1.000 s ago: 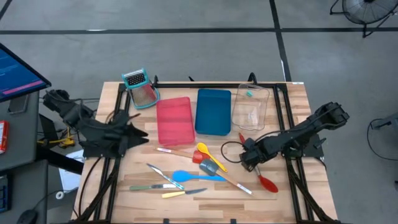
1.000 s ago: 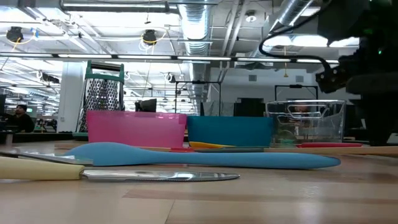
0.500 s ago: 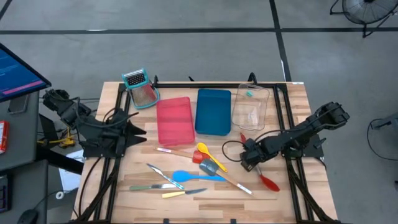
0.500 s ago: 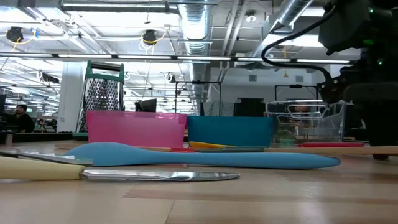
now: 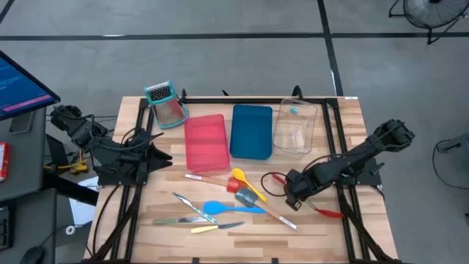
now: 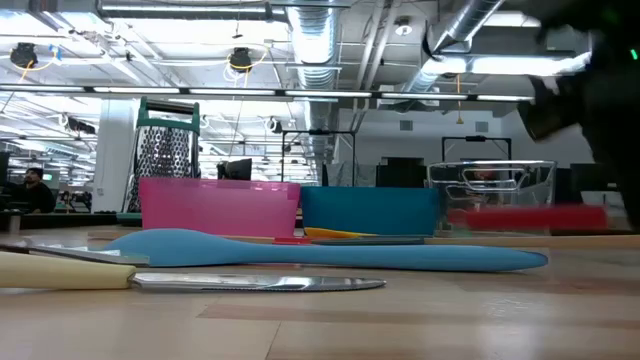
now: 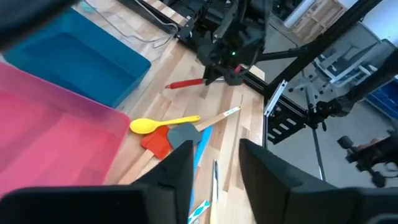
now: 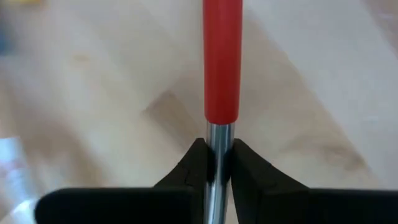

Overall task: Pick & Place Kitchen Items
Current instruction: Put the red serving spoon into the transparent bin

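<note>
the left gripper (image 5: 157, 155) waits at the left edge of the pale wooden table (image 5: 322, 235), its two dark fingers (image 7: 176, 171) parted with nothing between them. behind it a teal-framed metal grater (image 5: 165, 103) stands at the table's back-left corner. three rectangular trays sit in a row along the back — a pink one (image 5: 205, 141), a blue one (image 5: 251, 131) and a clear, glassy one (image 5: 296, 126).

in front of the trays the small utensils lie scattered flat on the wood: the red spatula's wooden handle (image 5: 196, 177) just before the pink tray, slim pastel-handled knives (image 5: 192, 209) crossed near the front edge, a smooth blue spoon (image 5: 229, 208) among them, a yellow spoon (image 5: 245, 180) with a rounded bowl, and two wooden-handled spatulas, the red one (image 5: 230, 185) and the grey one (image 5: 256, 203), close together at the centre.

to the right, the right gripper (image 5: 296, 193) is clenched on the long red spoon (image 5: 328, 212), lifted off the table — in the low view it hangs as a blurred red bar (image 6: 525, 217) above the wood. the wrist view shows the dark fingers (image 8: 198, 163) pinching the spoon's bright metal shaft just below its glossy red part (image 8: 221, 59).
</note>
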Controlling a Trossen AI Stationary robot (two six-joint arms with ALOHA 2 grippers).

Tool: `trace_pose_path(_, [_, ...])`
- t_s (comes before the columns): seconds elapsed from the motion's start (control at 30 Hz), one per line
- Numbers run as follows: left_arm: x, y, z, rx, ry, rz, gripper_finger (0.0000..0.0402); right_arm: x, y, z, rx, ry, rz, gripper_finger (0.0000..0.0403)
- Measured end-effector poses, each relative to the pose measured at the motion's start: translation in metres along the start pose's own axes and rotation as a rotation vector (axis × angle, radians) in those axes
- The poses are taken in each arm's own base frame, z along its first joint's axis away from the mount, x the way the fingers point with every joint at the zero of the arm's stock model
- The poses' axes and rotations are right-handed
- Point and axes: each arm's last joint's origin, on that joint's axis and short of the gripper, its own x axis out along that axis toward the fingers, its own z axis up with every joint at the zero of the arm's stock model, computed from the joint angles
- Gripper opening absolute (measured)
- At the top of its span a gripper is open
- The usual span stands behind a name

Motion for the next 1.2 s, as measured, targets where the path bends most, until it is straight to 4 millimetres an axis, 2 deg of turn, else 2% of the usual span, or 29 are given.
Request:
trace_pose_path(0.17, [-0.004, 0.003, 0.001, 0.021, -0.003, -0.009, 0.0046, -0.038, 0.004, 0.002, -0.006, -0.075, 0.082, 0.0032])
trace_pose_path(0.27, [-0.007, 0.005, 0.001, 0.036, -0.007, -0.014, 0.001, -0.061, 0.003, 0.01, 0.007, -0.205, 0.138, 0.0032])
trace_pose_path(0.43, [-0.007, 0.013, -0.004, 0.031, -0.017, -0.002, 0.0003, -0.094, -0.009, 0.032, 0.069, -0.442, 0.142, 0.0032])
trace_pose_path(0.57, [-0.004, 0.024, -0.015, 0.013, -0.017, 0.024, 0.0001, -0.122, -0.033, 0.053, 0.153, -0.658, 0.087, 0.0032])
trace_pose_path(0.73, [0.0, 0.034, -0.028, 0.006, -0.007, 0.042, 0.0001, -0.153, -0.078, 0.079, 0.3, -0.859, -0.022, 0.0032])
trace_pose_path(0.9, [0.004, 0.04, -0.036, 0.002, -0.005, 0.049, 0.0001, -0.165, -0.115, 0.107, 0.374, -0.985, -0.174, 0.0032])
trace_pose_path(1.0, [0.006, 0.04, -0.038, 0.004, -0.002, 0.053, 0.0001, -0.163, -0.133, 0.122, 0.415, -0.989, -0.252, 0.0032])
trace_pose_path(1.2, [0.007, 0.039, -0.038, -0.003, -0.01, 0.047, 0.0001, -0.159, -0.15, 0.14, 0.454, -0.983, -0.274, 0.0032])
